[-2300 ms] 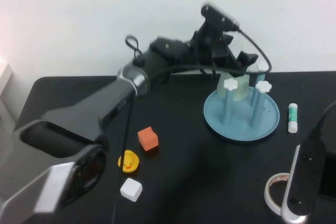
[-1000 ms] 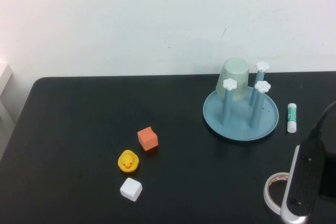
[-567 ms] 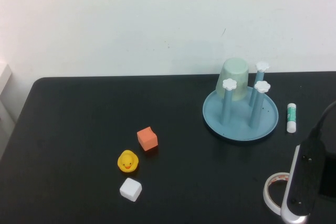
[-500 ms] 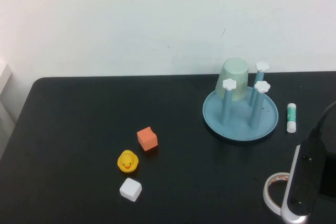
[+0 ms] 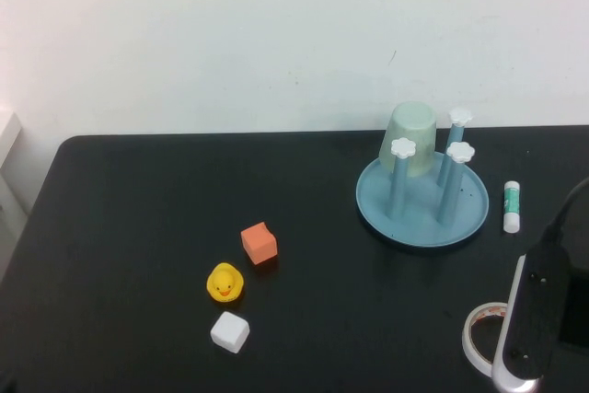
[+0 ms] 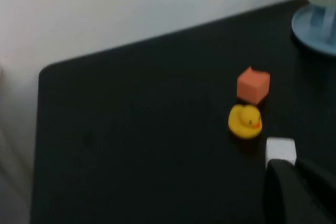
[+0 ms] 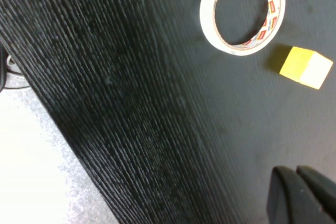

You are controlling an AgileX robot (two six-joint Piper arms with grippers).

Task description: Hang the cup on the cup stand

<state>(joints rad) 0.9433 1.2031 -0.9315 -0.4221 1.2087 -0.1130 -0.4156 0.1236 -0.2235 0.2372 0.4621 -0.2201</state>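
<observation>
**Cup sat mouth-down on the stand**

The cup [image 5: 409, 139] was not the nearest thing to me, so I took the table [image 5: 129, 227] from my side outward. My right gripper [image 7: 299, 188] hung low over the near right corner, fingers pressed together on nothing, beside a roll of tape [image 7: 243, 12] and a small yellow block [image 7: 306, 67]. My left gripper [image 6: 299, 187] was drawn back on the near left, likewise pinched closed and empty, well short of a white cube [image 5: 230, 331]. Beyond that cube lay a yellow duck [image 5: 225, 283], then an orange cube [image 5: 259, 243]. Farther off on the right stood the cup stand [image 5: 421, 213], with a glue stick [image 5: 513, 206] just beside it. The cup sat over the stand's far peg, upside down, its long axis near upright and tilted slightly, base up, mouth toward the tray.
</observation>
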